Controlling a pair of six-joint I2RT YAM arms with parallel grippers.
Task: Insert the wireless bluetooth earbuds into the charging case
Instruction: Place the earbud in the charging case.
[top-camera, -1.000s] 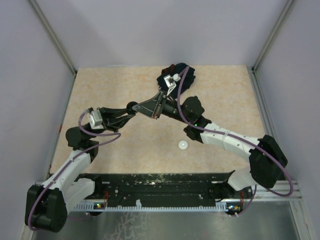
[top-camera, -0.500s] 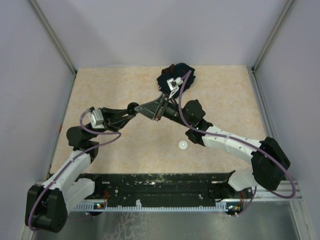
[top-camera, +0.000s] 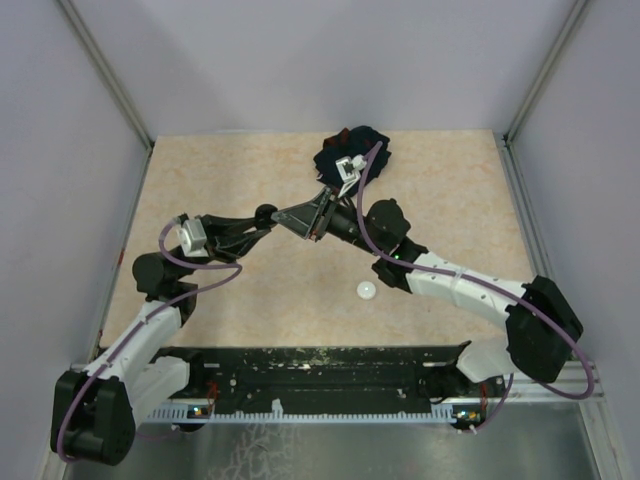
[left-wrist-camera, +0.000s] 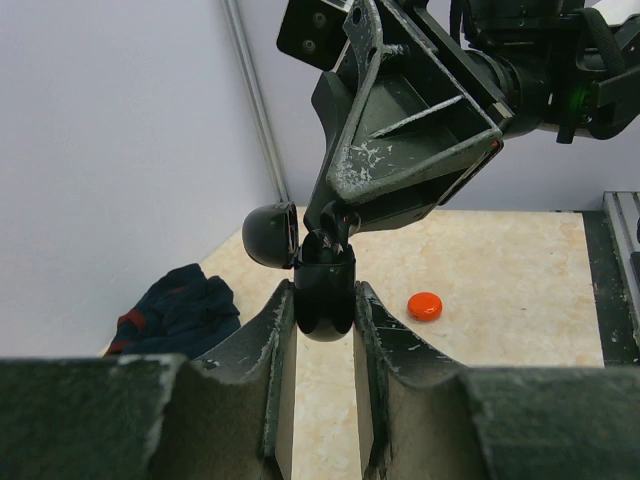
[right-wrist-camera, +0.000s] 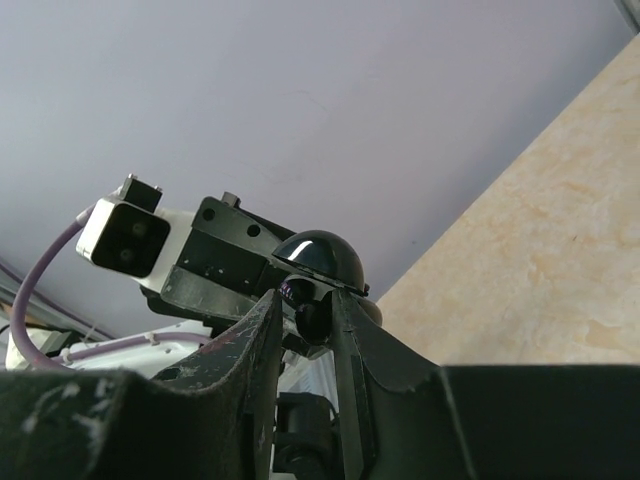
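Note:
My left gripper (left-wrist-camera: 325, 300) is shut on a glossy black charging case (left-wrist-camera: 325, 290) and holds it upright above the table, with its domed lid (left-wrist-camera: 270, 233) swung open to the left. My right gripper (right-wrist-camera: 305, 315) reaches down onto the top of the case, shut on a small black earbud (right-wrist-camera: 313, 318) just under the open lid (right-wrist-camera: 322, 258). In the top view the two grippers meet tip to tip (top-camera: 305, 218) over the middle of the table. No other earbuds show.
A navy cloth (top-camera: 350, 152) lies bunched at the back centre, behind the right wrist. A white puck (top-camera: 367, 290) lies on the table near the right arm. An orange-red puck (left-wrist-camera: 425, 305) lies on the table beyond the case.
The right gripper has edged slightly down and closer to the case held by the left gripper. The left arm has barely moved.

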